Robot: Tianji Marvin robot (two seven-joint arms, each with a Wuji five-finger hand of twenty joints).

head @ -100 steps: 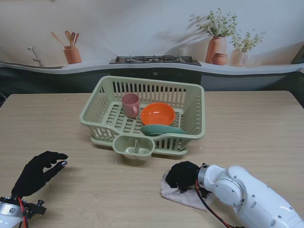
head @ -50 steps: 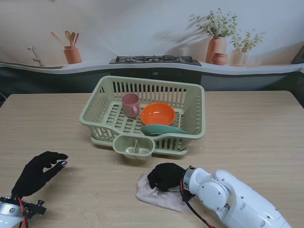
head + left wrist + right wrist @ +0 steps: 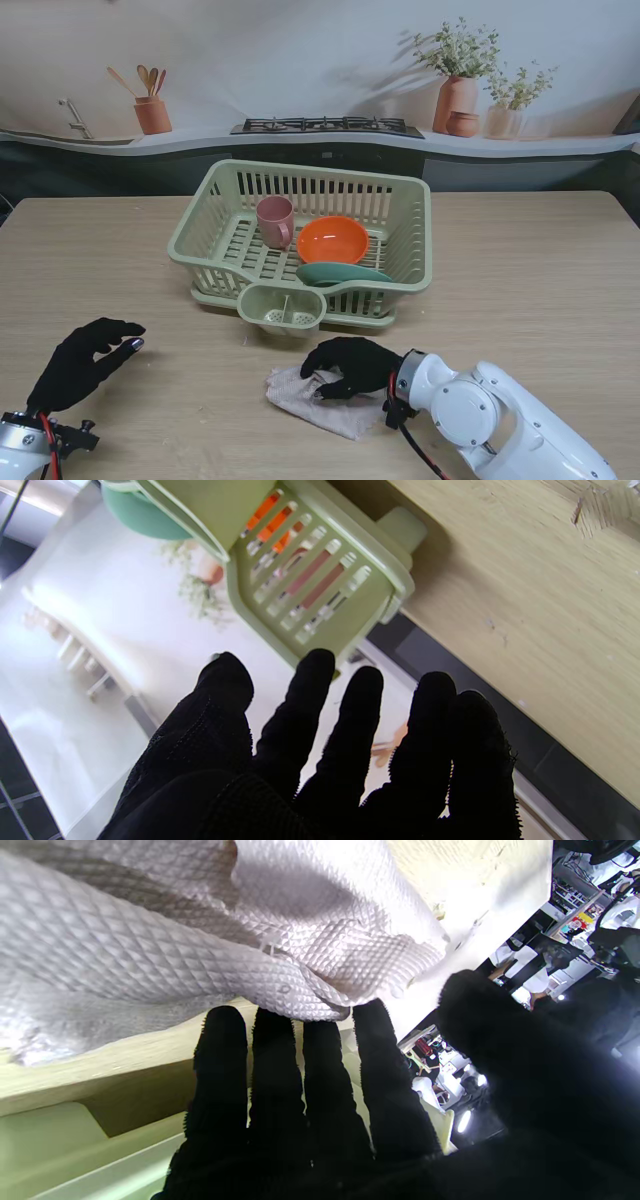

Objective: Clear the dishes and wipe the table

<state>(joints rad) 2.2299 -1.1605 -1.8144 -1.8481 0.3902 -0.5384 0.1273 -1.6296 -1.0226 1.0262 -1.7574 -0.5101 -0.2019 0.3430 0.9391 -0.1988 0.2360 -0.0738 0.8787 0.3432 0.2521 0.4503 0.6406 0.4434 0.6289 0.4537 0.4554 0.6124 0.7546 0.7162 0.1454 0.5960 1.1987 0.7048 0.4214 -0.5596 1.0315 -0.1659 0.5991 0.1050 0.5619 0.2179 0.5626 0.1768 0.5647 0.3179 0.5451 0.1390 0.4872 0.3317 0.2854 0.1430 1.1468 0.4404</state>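
Right hand (image 3: 352, 364) is raised just above the table, fingers opening to let go of the cloth (image 3: 310, 398); the cloth is bunched on the table (image 3: 560, 280), just on my side of the dish rack (image 3: 300, 240). Left hand (image 3: 78, 362) hovers over the table's near-left area, fingers spread, holding nothing. The rack holds a pink cup (image 3: 275, 220), an orange bowl (image 3: 332, 240) and a green plate (image 3: 340, 273); its front cutlery cup (image 3: 283, 308) faces me.
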